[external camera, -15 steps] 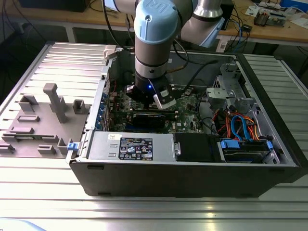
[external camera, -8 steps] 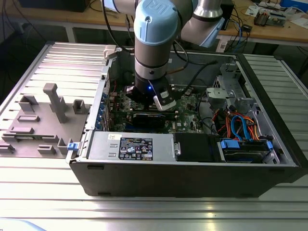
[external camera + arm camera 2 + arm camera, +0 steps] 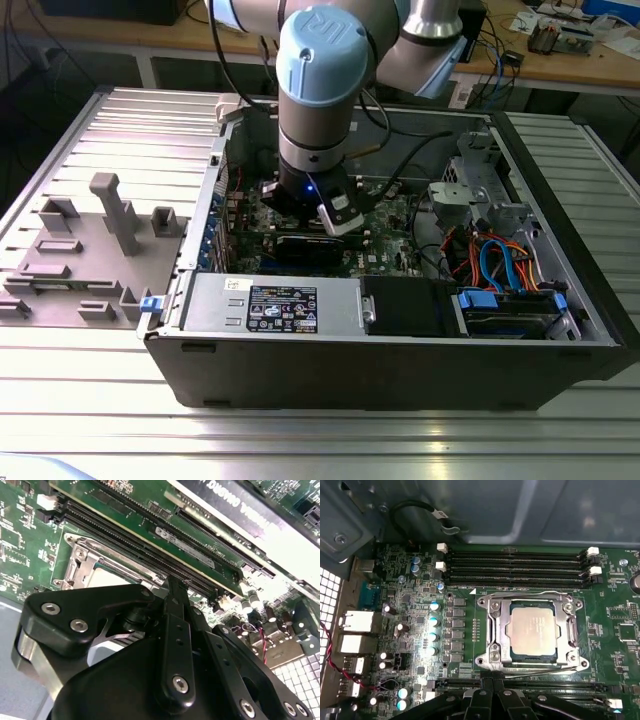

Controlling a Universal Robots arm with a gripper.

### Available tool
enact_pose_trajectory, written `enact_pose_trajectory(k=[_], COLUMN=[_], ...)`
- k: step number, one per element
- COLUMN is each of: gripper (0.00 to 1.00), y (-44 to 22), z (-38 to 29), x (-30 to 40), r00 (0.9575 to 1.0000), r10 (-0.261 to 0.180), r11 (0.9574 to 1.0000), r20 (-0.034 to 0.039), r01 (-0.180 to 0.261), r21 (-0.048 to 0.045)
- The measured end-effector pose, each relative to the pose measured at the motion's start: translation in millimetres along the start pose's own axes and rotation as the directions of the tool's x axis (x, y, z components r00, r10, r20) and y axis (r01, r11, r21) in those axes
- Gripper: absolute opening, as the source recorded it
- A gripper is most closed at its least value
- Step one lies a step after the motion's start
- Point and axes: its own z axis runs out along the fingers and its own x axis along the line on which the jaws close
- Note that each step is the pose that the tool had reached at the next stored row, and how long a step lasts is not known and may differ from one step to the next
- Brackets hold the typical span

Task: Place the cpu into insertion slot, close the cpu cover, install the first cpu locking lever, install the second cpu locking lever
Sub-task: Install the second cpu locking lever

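In the first wrist view the cpu (image 3: 532, 629) lies flat in the insertion slot (image 3: 582, 665) on the green board, its silver top showing through the window of the cpu cover (image 3: 501, 630), which is folded down over it. Thin metal levers (image 3: 535, 667) lie along two sides of the socket. My gripper (image 3: 491, 681) is shut, its black fingertips together just beside the socket's edge. The second wrist view shows the gripper (image 3: 176, 587) from behind, tip down next to the cover (image 3: 80, 562) and cpu (image 3: 106, 577). In the exterior view the arm's wrist (image 3: 315, 190) reaches down into the open computer case.
Long black memory slots (image 3: 515, 565) run on the far side of the socket and more lie under my fingers. A black graphics card (image 3: 240, 510) stands close by. The case wall (image 3: 495, 510), power supply (image 3: 280, 305) and drive cables (image 3: 500, 265) box in the board. A grey fixture (image 3: 90, 250) lies outside.
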Motion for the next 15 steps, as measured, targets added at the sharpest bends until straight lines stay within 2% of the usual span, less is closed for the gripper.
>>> enact_pose_trajectory(k=[8, 15], gripper=[0.11, 0.11], y=[-1.3, 1.8], z=[6.1, 11.2], x=[4.0, 7.3], r00=[1.0, 1.0], r10=[0.0, 0.002], r11=[0.9998, 0.9997], r20=[0.0007, 0.0012], r01=[0.0, -0.002], r21=[-0.018, -0.0253])
